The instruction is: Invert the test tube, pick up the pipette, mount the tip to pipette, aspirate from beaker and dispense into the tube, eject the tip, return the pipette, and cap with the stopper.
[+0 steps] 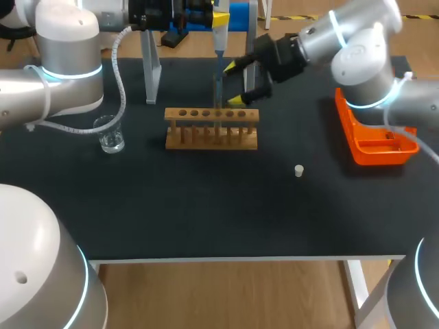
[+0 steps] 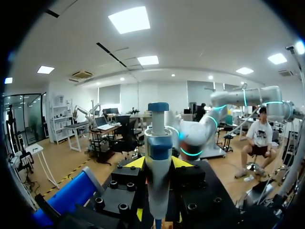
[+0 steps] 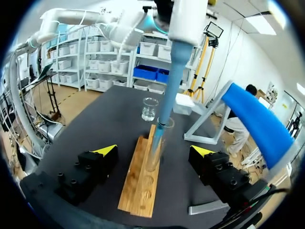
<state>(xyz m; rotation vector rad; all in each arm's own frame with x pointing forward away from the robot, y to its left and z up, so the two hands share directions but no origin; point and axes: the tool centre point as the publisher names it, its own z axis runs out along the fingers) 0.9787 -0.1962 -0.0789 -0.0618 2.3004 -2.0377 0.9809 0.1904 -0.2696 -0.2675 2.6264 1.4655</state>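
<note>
A wooden rack (image 1: 211, 128) (image 3: 141, 183) stands mid-table with a clear test tube (image 1: 218, 92) (image 3: 154, 151) upright in one hole. My left gripper (image 1: 218, 20) (image 2: 158, 164) is shut on the white and blue pipette (image 1: 219, 34) (image 2: 157, 167) (image 3: 185, 19), held upright over the rack. Its blue tip (image 3: 170, 81) reaches down into the tube's mouth. My right gripper (image 1: 233, 83) (image 3: 154, 150) is open, one finger on each side of the tube and well apart from it. A glass beaker (image 1: 110, 133) (image 3: 149, 109) stands left of the rack. The small white stopper (image 1: 299, 171) lies at the front right.
An orange tray (image 1: 374, 133) sits near the right edge under my right arm. A white stand with a blue pad (image 1: 152, 68) (image 3: 255, 121) rises behind the rack.
</note>
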